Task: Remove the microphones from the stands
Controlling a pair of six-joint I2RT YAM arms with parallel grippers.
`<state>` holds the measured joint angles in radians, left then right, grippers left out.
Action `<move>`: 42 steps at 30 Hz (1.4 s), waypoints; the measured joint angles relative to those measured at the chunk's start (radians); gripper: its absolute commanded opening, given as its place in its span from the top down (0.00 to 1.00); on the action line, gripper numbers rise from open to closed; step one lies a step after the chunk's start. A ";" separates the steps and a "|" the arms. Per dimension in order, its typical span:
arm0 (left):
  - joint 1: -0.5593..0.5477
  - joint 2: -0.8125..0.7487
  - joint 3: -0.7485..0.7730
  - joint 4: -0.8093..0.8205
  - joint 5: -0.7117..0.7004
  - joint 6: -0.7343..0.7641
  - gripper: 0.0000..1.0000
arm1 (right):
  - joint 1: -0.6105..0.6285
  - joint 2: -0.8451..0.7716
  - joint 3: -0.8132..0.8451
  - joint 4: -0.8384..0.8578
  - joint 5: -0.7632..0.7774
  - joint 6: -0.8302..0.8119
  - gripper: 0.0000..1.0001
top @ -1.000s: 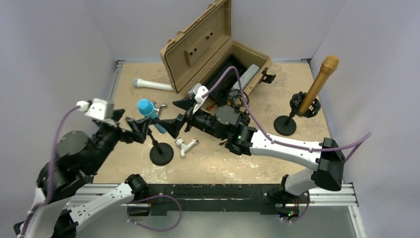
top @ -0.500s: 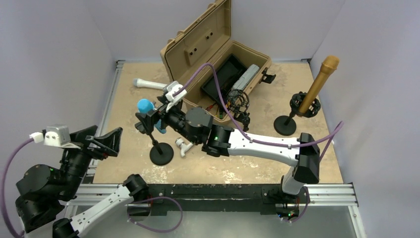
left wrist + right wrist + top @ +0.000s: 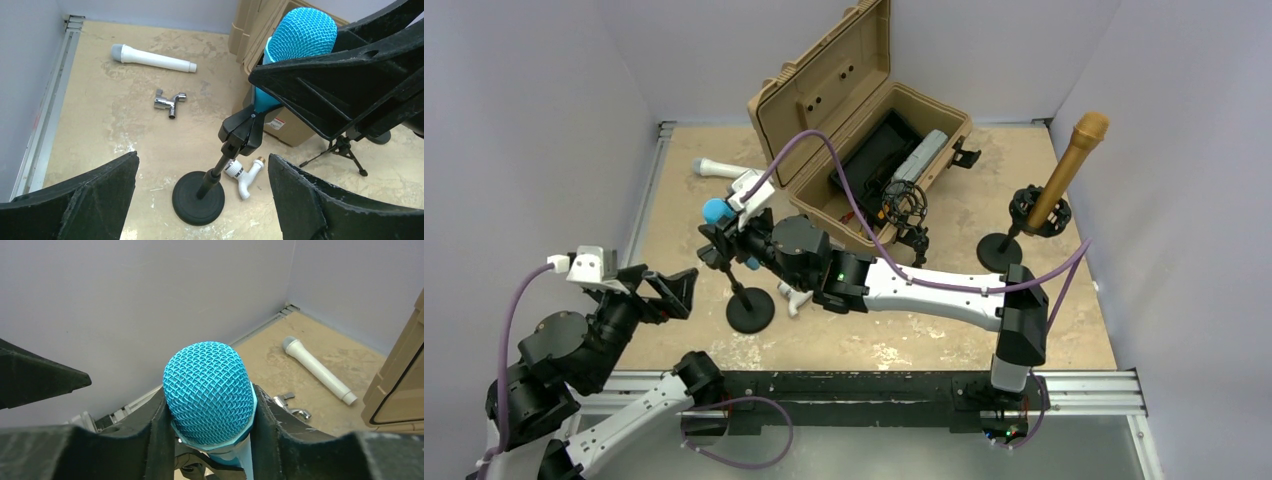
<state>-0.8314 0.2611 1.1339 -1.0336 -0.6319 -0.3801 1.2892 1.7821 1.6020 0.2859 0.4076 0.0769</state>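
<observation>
A blue microphone (image 3: 715, 210) with a mesh head (image 3: 207, 390) sits tilted in the clip (image 3: 244, 133) of a black round-based stand (image 3: 750, 312). My right gripper (image 3: 727, 240) reaches in from the right, and its two black fingers press on both sides of the head's collar (image 3: 210, 426), shut on it. In the left wrist view the microphone (image 3: 300, 31) shows above those fingers, its body still in the clip. My left gripper (image 3: 671, 289) hangs open to the left of the stand, apart from it, with the stand's base (image 3: 198, 197) showing between its wide-set fingers only in the left wrist view.
An open tan case (image 3: 864, 110) stands behind the stand. A white microphone (image 3: 729, 170) and a chrome fitting (image 3: 170, 101) lie at the back left. A white plastic fitting (image 3: 794, 295) lies beside the base. A gold microphone (image 3: 1069, 165) on another stand is at the right.
My right gripper has moved left onto the blue microphone and closed on its head. My left arm has pulled back away from the stand to the left.
</observation>
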 measured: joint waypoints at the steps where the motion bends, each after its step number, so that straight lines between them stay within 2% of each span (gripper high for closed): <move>1: 0.000 0.009 0.000 -0.003 0.004 -0.003 0.00 | 0.000 0.000 0.000 0.000 -0.005 -0.004 0.92; 2: 0.000 0.020 0.000 -0.005 0.011 -0.003 0.00 | 0.000 0.000 0.000 0.000 -0.005 -0.009 1.00; 8: 0.000 0.093 -0.020 -0.004 0.109 -0.003 0.00 | 0.000 0.000 0.000 0.000 -0.064 -0.060 1.00; 14: 0.000 0.169 -0.020 -0.002 0.171 -0.001 0.00 | -0.047 0.000 -0.005 0.006 -0.246 -0.089 1.00; 18: 0.000 0.165 -0.020 -0.002 0.179 0.011 0.06 | -0.083 0.000 -0.007 0.007 -0.357 -0.093 1.00; 21: 0.000 0.170 -0.020 0.000 0.169 0.046 0.22 | -0.096 0.000 -0.007 0.006 -0.412 -0.098 1.00; 25: 0.000 0.208 -0.022 0.018 0.140 0.109 0.31 | -0.108 0.000 -0.007 0.006 -0.456 -0.101 1.00; 33: 0.000 0.252 -0.048 0.038 0.119 0.156 0.37 | -0.113 0.000 -0.007 0.006 -0.481 -0.100 1.00; 34: 0.000 0.252 -0.048 0.037 0.116 0.156 0.40 | -0.113 0.000 -0.007 0.006 -0.483 -0.100 1.00; 36: 0.000 0.252 -0.048 0.037 0.103 0.157 0.53 | -0.113 0.000 -0.007 0.006 -0.486 -0.100 1.00; 37: 0.000 0.252 -0.048 0.038 0.097 0.162 0.73 | -0.114 0.000 -0.007 0.006 -0.487 -0.100 1.00; 38: 0.000 0.252 -0.049 0.040 0.094 0.164 0.98 | -0.114 0.000 -0.007 0.006 -0.486 -0.100 1.00; 42: 0.000 0.262 -0.053 0.056 0.082 0.172 1.00 | -0.117 0.000 -0.007 -0.003 -0.488 -0.102 1.00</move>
<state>-0.8318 0.5228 1.0809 -0.9775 -0.5499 -0.2085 1.1725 1.7817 1.5948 0.2829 -0.0799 -0.0254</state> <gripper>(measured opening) 0.144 0.478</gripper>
